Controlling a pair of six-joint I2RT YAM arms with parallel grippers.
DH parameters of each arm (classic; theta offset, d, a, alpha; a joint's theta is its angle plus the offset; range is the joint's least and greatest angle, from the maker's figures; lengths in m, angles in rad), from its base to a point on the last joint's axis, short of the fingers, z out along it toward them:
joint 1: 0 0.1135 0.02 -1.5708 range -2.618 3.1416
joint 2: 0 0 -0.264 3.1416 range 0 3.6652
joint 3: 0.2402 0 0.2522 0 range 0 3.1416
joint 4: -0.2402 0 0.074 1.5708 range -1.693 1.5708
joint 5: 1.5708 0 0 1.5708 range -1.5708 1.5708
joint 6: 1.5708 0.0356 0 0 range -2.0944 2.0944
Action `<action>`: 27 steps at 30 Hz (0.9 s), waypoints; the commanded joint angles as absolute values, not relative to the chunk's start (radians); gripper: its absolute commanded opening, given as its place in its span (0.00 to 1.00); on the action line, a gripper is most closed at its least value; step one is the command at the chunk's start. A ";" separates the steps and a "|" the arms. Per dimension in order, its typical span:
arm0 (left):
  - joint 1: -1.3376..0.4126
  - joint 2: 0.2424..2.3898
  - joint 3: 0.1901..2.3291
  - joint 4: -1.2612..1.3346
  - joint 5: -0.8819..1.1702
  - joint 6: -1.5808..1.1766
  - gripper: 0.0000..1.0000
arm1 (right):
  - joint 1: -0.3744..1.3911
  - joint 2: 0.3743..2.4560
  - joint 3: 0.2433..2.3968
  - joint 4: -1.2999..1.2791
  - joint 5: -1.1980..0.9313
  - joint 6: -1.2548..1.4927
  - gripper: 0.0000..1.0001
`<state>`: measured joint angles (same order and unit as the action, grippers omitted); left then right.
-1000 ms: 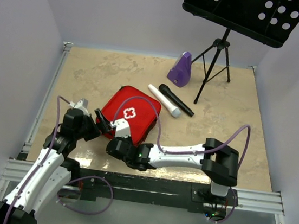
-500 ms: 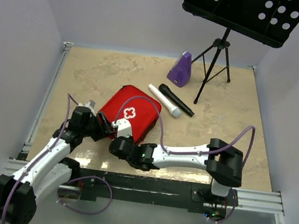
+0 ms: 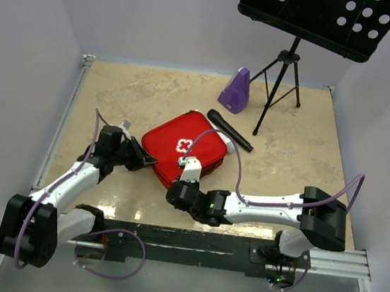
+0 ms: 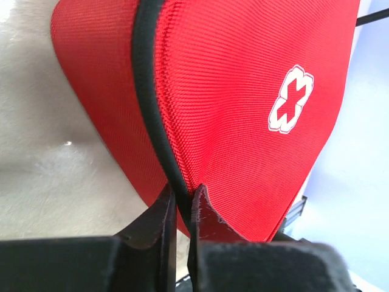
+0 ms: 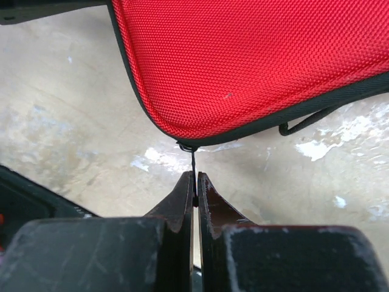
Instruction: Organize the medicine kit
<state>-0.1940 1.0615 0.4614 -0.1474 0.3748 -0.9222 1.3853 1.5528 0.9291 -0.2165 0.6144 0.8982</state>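
Note:
The medicine kit (image 3: 188, 144) is a red square zip case with a white cross, lying zipped shut on the table. My left gripper (image 3: 150, 160) is at its left corner, shut on the black zip seam (image 4: 159, 128) that runs along the kit (image 4: 243, 91). My right gripper (image 3: 178, 184) is at the near corner, where its jaws are shut on the thin black zip pull (image 5: 194, 164) hanging from the edge of the kit (image 5: 243, 61).
A black microphone (image 3: 229, 130) lies just behind the kit, and a white one (image 3: 232, 148) is mostly hidden by it. A purple metronome (image 3: 235, 92) and a music stand (image 3: 283, 78) are at the back. Walls close in on both sides.
The left gripper has closed on the kit's zip seam. The kit has slid right and back, up against the microphones, and the right gripper has moved right with the zip pull.

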 commanded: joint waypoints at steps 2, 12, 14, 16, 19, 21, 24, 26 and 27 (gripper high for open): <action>-0.103 1.160 0.512 -0.140 0.143 -0.755 0.00 | 1.342 1.462 0.835 -0.367 0.594 0.989 0.00; 0.000 1.333 0.692 -0.164 0.163 -0.663 0.00 | 1.212 1.351 0.755 -0.313 0.561 0.976 0.00; 0.044 1.330 0.719 -0.176 0.161 -0.641 0.09 | 1.212 1.345 0.758 -0.321 0.571 0.971 0.00; 0.066 1.309 0.739 -0.193 0.198 -0.615 0.38 | 1.212 1.353 0.768 -0.322 0.575 0.956 0.00; 0.066 1.241 0.736 -0.242 0.264 -0.615 0.66 | 1.221 1.393 0.805 -0.292 0.562 0.902 0.00; 0.064 1.143 0.692 -0.262 0.296 -0.640 0.79 | 1.235 1.446 0.848 -0.281 0.561 0.874 0.00; 0.043 0.973 0.622 -0.308 0.343 -0.673 0.97 | 1.288 1.535 0.943 -0.288 0.603 0.832 0.00; 0.015 0.896 0.582 -0.356 0.345 -0.690 1.00 | 1.330 1.593 1.017 -0.284 0.623 0.795 0.00; 0.009 0.864 0.562 -0.377 0.345 -0.701 1.00 | 1.342 1.624 1.060 -0.281 0.624 0.766 0.00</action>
